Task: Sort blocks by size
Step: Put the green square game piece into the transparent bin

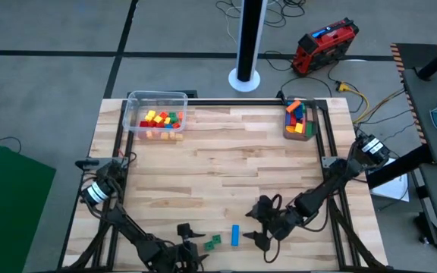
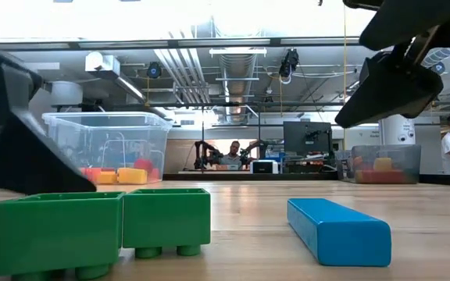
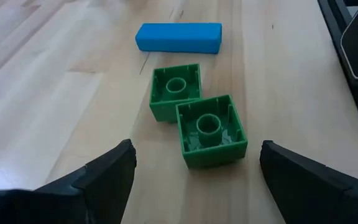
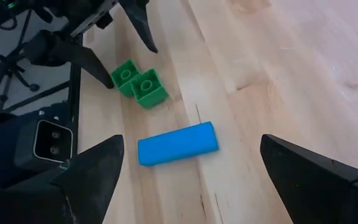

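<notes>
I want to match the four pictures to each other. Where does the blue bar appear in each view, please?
High view: blue bar near the table's front edge, between the two grippers.
Low view: blue bar lower right, lying on the table.
Left wrist view: blue bar near the top, beyond the green blocks.
Right wrist view: blue bar in the centre.
Shared landmark: the green blocks beside the bar, seen in all four views.

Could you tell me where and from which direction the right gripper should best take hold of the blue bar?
Grip the blue bar across its two long sides, near the middle, coming down from above. It lies flat on the table, apart from the green blocks, and the open right gripper hovers over it.
</notes>
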`<state>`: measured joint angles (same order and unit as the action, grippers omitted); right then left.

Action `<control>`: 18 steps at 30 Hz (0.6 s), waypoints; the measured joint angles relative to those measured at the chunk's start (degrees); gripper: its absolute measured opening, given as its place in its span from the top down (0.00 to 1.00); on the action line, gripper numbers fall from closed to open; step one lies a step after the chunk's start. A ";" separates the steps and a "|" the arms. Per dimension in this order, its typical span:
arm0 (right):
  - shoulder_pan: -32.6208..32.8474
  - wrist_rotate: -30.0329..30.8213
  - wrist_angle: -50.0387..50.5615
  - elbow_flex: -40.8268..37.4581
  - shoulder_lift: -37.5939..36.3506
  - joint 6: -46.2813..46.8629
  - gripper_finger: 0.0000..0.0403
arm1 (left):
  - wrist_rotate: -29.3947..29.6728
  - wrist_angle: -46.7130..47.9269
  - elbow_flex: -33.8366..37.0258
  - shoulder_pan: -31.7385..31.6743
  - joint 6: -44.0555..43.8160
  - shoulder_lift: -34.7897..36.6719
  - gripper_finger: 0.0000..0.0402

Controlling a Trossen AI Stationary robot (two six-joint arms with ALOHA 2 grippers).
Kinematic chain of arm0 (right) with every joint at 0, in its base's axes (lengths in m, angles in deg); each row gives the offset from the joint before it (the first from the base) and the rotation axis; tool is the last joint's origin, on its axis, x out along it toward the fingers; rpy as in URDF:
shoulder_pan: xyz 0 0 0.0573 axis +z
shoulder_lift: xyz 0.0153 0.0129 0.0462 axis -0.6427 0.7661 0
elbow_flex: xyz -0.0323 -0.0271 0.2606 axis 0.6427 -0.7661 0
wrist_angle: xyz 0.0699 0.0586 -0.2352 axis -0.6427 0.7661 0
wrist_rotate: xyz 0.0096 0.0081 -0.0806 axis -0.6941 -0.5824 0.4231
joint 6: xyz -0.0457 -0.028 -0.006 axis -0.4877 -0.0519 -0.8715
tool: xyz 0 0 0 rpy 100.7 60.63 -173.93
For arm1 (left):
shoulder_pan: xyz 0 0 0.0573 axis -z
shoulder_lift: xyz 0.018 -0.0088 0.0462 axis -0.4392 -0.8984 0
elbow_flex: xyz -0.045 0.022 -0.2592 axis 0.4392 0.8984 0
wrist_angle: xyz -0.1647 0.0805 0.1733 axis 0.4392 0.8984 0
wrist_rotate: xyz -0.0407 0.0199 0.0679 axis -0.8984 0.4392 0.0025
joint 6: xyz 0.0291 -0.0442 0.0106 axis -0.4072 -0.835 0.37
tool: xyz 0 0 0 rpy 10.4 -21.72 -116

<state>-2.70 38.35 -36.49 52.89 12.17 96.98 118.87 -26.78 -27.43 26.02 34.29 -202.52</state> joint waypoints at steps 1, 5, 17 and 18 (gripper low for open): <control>0.29 0.48 -0.03 0.00 0.00 0.00 0.09 | 0.06 -0.12 0.15 0.00 -0.32 -0.09 0.22; 1.14 2.47 -1.01 0.00 -0.02 -0.07 0.09 | 0.62 -0.51 1.01 -0.02 -1.85 -0.18 0.23; 1.48 5.48 -1.04 0.00 0.22 -0.07 0.09 | 0.53 -5.65 1.33 -1.06 1.82 -0.19 0.29; 1.60 6.06 -1.02 0.00 0.22 -0.07 0.09 | 0.51 -6.58 1.49 -1.26 2.48 -0.19 0.30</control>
<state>-1.10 44.41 -37.51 52.89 12.39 96.91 119.38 -33.36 -25.95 24.76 36.77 -202.71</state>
